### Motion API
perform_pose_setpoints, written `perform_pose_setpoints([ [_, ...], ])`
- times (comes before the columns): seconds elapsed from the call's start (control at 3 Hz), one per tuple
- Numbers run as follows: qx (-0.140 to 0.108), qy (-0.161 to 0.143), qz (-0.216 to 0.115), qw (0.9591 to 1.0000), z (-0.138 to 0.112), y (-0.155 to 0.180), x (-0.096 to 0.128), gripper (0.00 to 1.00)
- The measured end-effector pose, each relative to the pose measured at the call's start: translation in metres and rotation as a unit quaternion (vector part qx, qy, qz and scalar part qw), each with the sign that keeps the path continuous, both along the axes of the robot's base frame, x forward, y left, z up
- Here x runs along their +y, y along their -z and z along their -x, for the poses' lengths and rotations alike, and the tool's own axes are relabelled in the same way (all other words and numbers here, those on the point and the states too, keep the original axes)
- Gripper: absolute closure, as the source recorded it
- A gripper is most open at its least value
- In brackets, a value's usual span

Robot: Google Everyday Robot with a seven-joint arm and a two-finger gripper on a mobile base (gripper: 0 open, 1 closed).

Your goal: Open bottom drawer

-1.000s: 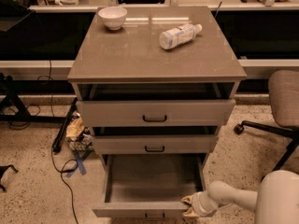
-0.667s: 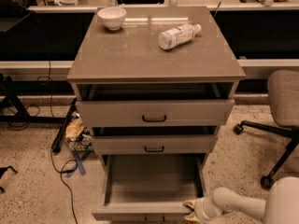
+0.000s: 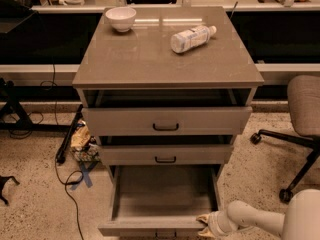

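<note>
The cabinet has three grey-brown drawers. The bottom drawer (image 3: 160, 196) is pulled far out, its plain grey inside bare and its front edge (image 3: 150, 228) at the bottom of the camera view. Its handle is mostly cut off by the frame edge. The middle drawer (image 3: 165, 155) and the top drawer (image 3: 166, 120) stand slightly out, each with a small black bar handle. My gripper (image 3: 206, 225) is at the right end of the bottom drawer's front, touching it, with the white arm (image 3: 260, 220) coming in from the lower right.
A white bowl (image 3: 120, 18) and a lying plastic bottle (image 3: 192, 37) rest on the cabinet top (image 3: 150, 59). A grey office chair (image 3: 300, 124) stands at right. Cables and a crumpled bag (image 3: 82, 139) lie on the floor at left.
The arm has shifted a little; the gripper stays at the drawer front's right end. The bottom drawer stays pulled out.
</note>
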State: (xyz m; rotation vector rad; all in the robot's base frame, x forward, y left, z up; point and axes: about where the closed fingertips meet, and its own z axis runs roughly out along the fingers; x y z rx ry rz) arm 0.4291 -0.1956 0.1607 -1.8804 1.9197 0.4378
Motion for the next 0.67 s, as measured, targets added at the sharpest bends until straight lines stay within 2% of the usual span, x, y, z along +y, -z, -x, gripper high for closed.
perform_pose_setpoints([
  [0.33, 0.001, -0.001, -0.001, 1.0000, 0.0012, 0.0008, 0.0014, 0.52],
  [0.67, 0.001, -0.001, -0.001, 1.0000, 0.0012, 0.0009, 0.0014, 0.29],
])
